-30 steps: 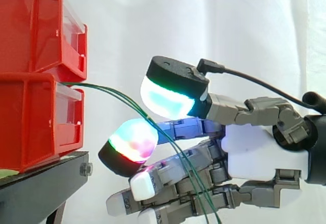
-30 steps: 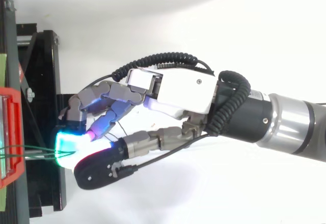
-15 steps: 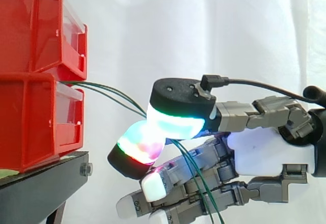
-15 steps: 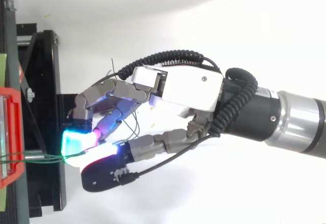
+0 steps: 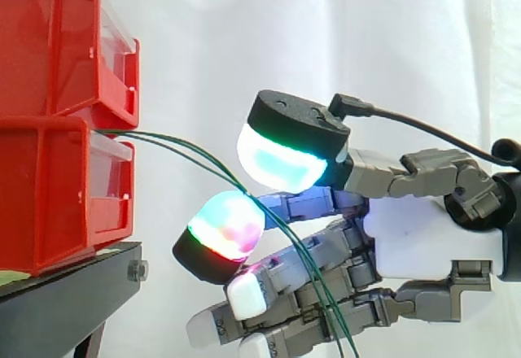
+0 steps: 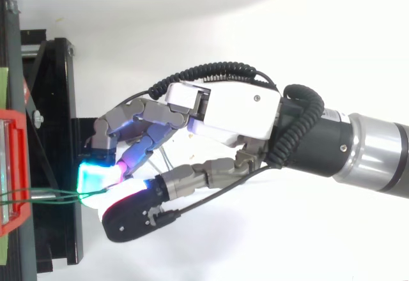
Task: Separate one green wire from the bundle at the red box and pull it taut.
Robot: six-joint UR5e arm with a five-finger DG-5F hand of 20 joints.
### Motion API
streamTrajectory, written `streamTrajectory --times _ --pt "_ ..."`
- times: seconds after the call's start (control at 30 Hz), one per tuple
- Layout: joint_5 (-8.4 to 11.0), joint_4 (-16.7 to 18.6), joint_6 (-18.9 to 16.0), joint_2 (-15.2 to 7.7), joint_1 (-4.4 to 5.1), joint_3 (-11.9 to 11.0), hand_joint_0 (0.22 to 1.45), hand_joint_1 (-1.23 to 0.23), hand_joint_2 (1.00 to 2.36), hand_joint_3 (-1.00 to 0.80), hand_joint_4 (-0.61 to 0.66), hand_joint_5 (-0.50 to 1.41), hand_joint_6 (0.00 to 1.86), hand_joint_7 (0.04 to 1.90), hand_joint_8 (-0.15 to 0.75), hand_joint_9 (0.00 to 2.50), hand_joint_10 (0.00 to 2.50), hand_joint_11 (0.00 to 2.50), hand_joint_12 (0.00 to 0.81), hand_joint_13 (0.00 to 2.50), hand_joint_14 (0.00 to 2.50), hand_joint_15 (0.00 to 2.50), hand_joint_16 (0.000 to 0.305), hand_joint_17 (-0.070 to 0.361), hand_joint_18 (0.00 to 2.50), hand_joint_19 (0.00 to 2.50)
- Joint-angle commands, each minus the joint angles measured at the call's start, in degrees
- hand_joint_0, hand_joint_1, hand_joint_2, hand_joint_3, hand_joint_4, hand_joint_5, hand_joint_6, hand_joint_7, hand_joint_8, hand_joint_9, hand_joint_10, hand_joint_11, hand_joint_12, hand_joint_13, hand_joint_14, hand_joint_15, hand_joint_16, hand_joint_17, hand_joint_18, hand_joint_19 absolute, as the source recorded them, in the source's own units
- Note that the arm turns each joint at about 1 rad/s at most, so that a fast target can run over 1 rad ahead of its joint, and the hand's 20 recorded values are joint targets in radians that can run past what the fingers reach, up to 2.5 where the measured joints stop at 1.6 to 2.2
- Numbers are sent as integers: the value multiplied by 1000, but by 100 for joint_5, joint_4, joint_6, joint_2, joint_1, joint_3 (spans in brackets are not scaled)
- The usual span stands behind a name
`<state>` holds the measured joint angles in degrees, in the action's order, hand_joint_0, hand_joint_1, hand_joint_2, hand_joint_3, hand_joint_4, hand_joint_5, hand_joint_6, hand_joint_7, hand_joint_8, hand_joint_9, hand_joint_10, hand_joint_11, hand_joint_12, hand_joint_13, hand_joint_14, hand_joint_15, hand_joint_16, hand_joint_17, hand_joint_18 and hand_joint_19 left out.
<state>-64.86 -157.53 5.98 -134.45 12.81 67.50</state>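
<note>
Two thin green wires (image 5: 179, 150) leave the front of the lower red box (image 5: 49, 195) and run right and downward. They pass through the gap between a white-cyan glowing pad (image 5: 285, 159) above and a red-green glowing pad (image 5: 224, 228) below. From there they drop across the front of the lower fingers. The hand (image 5: 423, 236) sits just right of the boxes, and its two pads stand apart without clamping the wires. From above, the hand (image 6: 230, 112) reaches left toward the red box (image 6: 13, 172), with the wires (image 6: 45, 197) stretching from the box to the cyan pad.
A second red box (image 5: 49, 41) is stacked on the lower one. Both rest on a black stand (image 5: 73, 293) whose edge lies just left of the fingertips. A white curtain hangs behind.
Half a second ago the upper pad pressed down on the lower pad with the wires between them. It has now lifted, so the gap is back, and the hand has stayed in place.
</note>
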Motion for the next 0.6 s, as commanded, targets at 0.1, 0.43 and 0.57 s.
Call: streamTrajectory --times 0.1,0.43,0.57 --pt "0 -156 -18 68 -6 0 579 -711 1012 -209 174 -122 899 1078 304 961 12 410 374 517 6 186 52 118 509 384" --pt "0 -375 -27 156 -15 0 604 -840 1013 -289 130 -137 910 1057 270 912 16 437 343 478 8 194 46 104 451 405" --pt "0 -577 -27 244 -24 0 543 -711 1003 -459 167 -130 904 1048 277 939 13 443 350 497 7 200 48 107 466 406"
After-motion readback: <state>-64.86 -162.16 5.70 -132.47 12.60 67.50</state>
